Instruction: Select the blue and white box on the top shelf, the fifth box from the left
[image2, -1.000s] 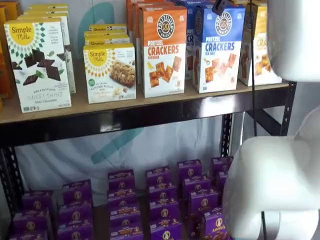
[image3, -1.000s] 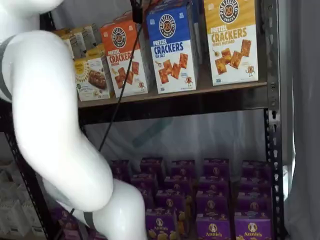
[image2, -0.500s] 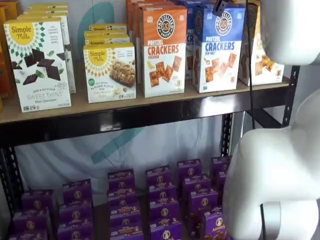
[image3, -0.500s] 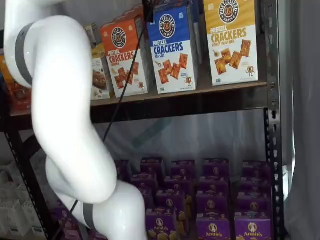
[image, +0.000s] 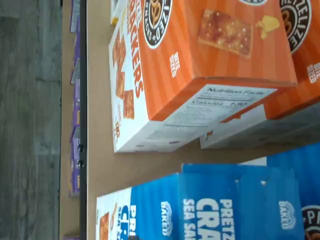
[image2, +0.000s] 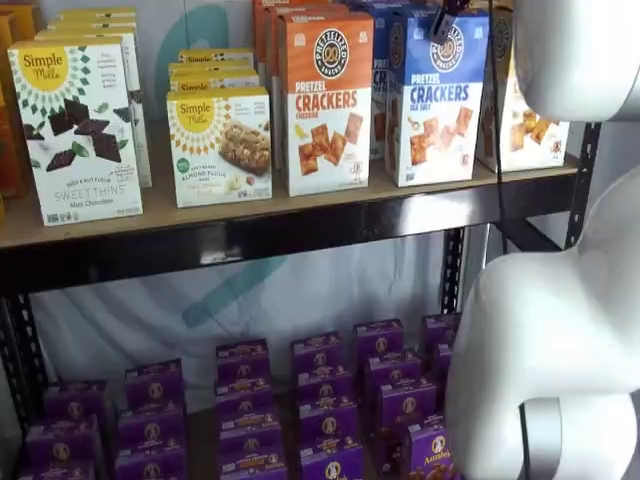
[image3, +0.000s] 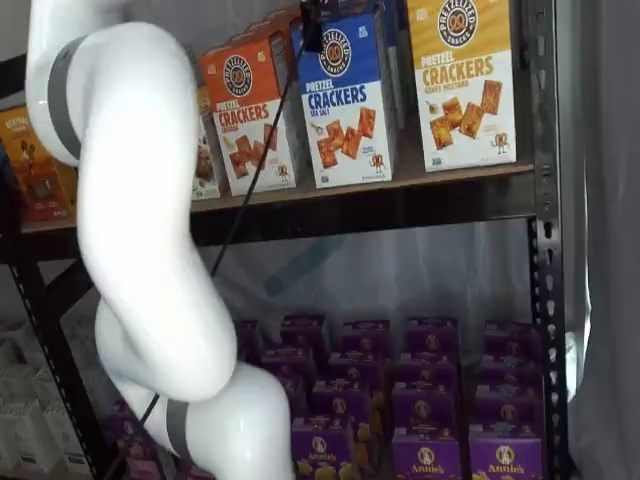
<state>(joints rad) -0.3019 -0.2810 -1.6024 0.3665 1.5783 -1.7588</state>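
Blue and white box upright on top shelf, right of orange-topped box, left of yellow-topped box. Gripper at box's upper edge; fingers mostly hidden, spread wide, nothing held.

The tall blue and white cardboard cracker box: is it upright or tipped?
Upright: the blue and white box stands on its base on the wooden top shelf.
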